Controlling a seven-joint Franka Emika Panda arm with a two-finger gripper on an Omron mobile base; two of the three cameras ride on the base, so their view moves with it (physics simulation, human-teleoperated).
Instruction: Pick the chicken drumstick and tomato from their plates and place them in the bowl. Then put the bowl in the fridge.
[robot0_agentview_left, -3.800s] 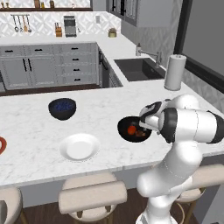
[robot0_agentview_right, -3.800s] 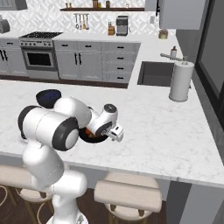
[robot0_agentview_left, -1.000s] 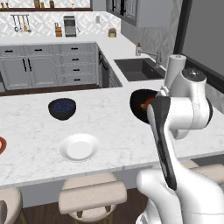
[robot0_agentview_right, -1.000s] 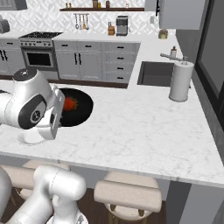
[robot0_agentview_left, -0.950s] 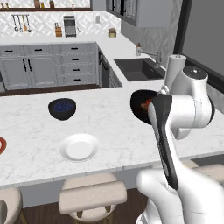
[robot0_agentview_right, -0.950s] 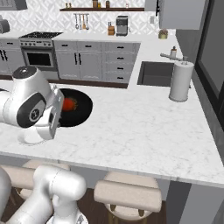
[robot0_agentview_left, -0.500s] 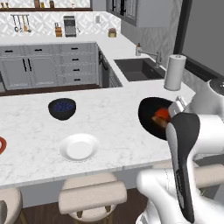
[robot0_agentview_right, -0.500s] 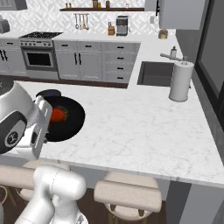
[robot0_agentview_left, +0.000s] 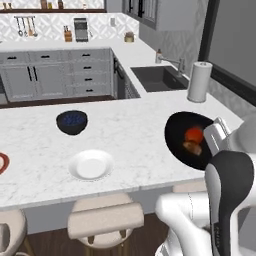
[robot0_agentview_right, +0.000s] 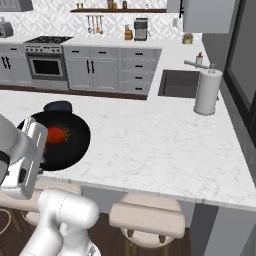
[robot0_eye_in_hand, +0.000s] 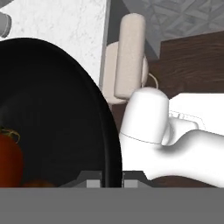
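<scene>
- Wide, shallow plain black bowl (robot0_agentview_left: 192, 140): held up off the white marble desk (robot0_agentview_left: 125, 130), tilted toward the left base camera, at the desk's near right edge by the white arm.
- Small round red-orange tomato (robot0_agentview_left: 194, 134): inside the bowl, upper middle; also seen in the right base view (robot0_agentview_right: 56, 135) and at the left edge of the hand view.
- Small brown roasted drumstick (robot0_agentview_left: 192, 147): inside the bowl, just below the tomato and touching or nearly touching it.
- End effector (robot0_eye_in_hand: 111, 180): two dark fingertips closed onto the bowl's rim, one either side of the wall; grip at one edge only.
- Plain white shallow plate (robot0_agentview_left: 90, 165): bare, on the desk near its front edge.
- Red-rimmed plate (robot0_agentview_left: 2, 163): cut off at the left border; contents not visible.
- Deeper dark blue bowl (robot0_agentview_left: 72, 121): on the desk behind the white plate, well apart from the carried bowl.
- White paper-towel roll (robot0_agentview_left: 199, 81): upright at the desk's far right, beside the dark sink (robot0_agentview_left: 159, 77).
- Step in hand, judged: carrying the loaded bowl toward the fridge.
- Handling advice: level the bowl before travel; the tilt risks the tomato rolling out.
- Move slowly; a rim-only grip may let the bowl pivot.
- Keep clear of the paper-towel roll while swinging right.
</scene>
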